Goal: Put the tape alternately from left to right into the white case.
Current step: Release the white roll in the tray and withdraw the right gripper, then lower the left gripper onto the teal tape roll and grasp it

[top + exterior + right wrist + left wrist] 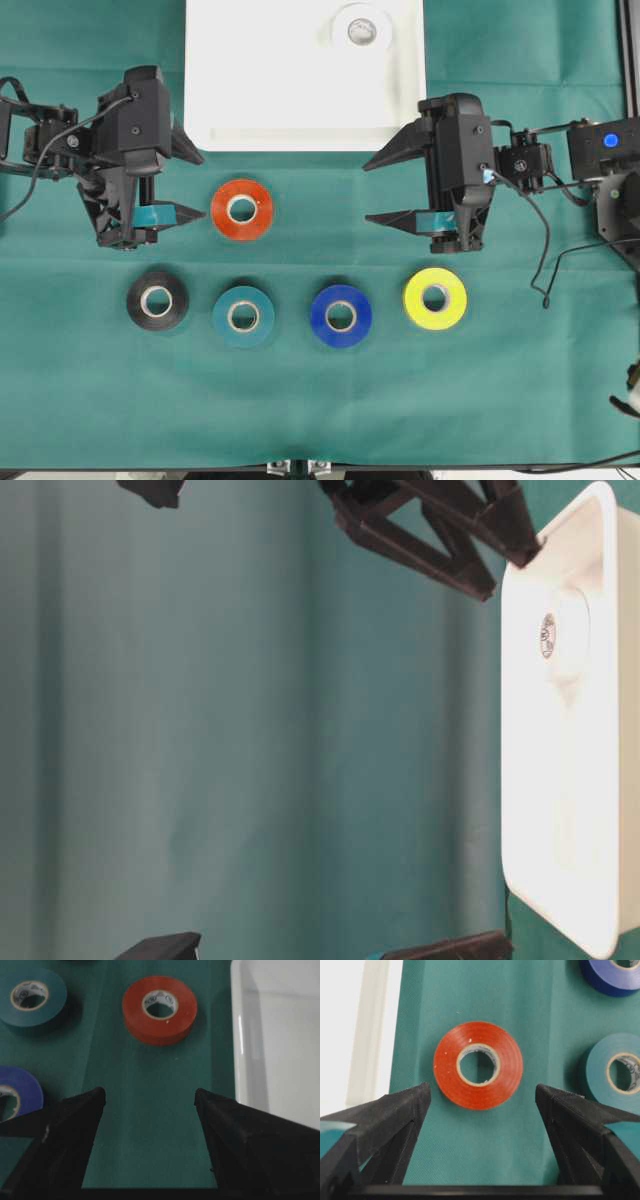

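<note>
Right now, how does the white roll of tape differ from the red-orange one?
The white roll lies inside the white case, near its top right corner; the red-orange roll lies on the green cloth below the case. The white roll blends into the case, while the red-orange roll stands out. Both lie flat, hole up.

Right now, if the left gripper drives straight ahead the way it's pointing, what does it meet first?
The red-orange tape roll. It lies on the cloth dead ahead of the left gripper, between the lines of its open fingers. Height over the cloth is unclear, so the gripper might pass above the roll.
</note>
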Action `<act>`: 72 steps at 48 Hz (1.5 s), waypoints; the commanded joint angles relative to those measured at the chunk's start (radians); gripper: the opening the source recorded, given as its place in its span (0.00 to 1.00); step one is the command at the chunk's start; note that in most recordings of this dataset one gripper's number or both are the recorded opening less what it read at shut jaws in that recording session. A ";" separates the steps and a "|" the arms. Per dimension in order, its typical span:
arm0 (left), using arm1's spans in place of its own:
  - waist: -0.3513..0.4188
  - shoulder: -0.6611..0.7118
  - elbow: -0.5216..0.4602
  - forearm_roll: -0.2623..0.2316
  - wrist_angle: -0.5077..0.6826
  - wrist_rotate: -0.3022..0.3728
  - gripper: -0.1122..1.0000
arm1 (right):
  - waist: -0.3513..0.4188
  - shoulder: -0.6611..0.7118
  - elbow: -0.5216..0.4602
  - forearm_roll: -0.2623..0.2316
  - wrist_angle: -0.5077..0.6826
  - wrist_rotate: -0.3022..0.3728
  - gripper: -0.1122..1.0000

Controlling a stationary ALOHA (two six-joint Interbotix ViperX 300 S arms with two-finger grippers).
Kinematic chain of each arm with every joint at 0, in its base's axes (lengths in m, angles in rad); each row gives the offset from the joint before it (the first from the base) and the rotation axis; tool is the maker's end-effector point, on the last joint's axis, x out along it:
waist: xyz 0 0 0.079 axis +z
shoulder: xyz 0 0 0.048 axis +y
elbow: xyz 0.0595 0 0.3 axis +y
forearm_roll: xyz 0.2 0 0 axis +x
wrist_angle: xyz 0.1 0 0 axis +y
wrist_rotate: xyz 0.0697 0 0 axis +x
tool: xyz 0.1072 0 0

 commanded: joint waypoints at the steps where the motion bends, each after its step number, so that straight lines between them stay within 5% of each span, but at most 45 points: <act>1: -0.003 -0.008 -0.012 0.000 -0.008 -0.002 0.68 | 0.003 -0.017 -0.006 0.000 -0.008 0.005 0.81; 15: -0.018 0.000 -0.015 -0.002 -0.006 -0.020 0.68 | 0.003 -0.014 -0.014 -0.005 -0.006 0.005 0.81; 40: -0.166 0.103 -0.071 -0.002 -0.002 -0.333 0.68 | 0.002 0.032 -0.026 -0.012 -0.003 -0.006 0.81; 72: -0.268 0.287 -0.186 -0.002 0.026 -0.561 0.68 | 0.003 0.037 -0.020 -0.028 -0.003 -0.005 0.81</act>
